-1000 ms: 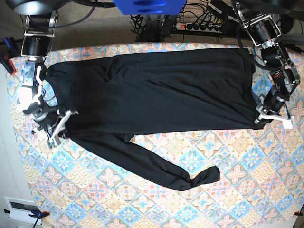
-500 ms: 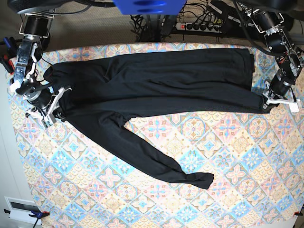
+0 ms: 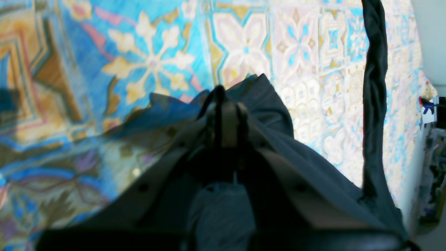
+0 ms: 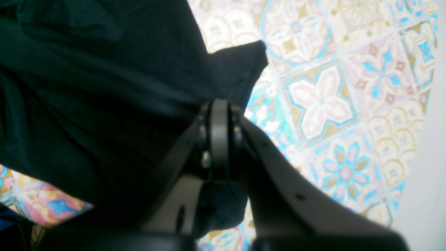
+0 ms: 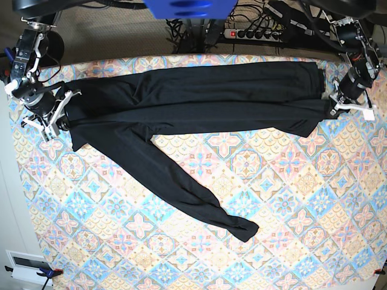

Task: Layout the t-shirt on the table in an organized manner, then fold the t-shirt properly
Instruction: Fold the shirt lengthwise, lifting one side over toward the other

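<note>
The black t-shirt point(image 5: 193, 99) lies stretched across the far part of the table point(image 5: 290, 199), its body gathered into a narrow band. One long sleeve point(image 5: 181, 187) trails diagonally toward the middle of the table. My left gripper point(image 5: 334, 109) is at the right end, shut on the t-shirt's edge point(image 3: 264, 101); its closed fingertips point(image 3: 223, 104) pinch the cloth. My right gripper point(image 5: 63, 121) is at the left end, shut on the t-shirt point(image 4: 104, 104), the fabric bunched around its fingers point(image 4: 219, 132).
A power strip with cables point(image 5: 254, 33) lies on the floor behind the table. A white box point(image 5: 24, 266) sits at the lower left beside the table. The tiled cloth shows bare in front of the sleeve point(image 5: 121, 241).
Both grippers have moved toward the far edge, pulling the t-shirt's near edge up and over. The body has narrowed into a band and the sleeve has dragged back with it.
</note>
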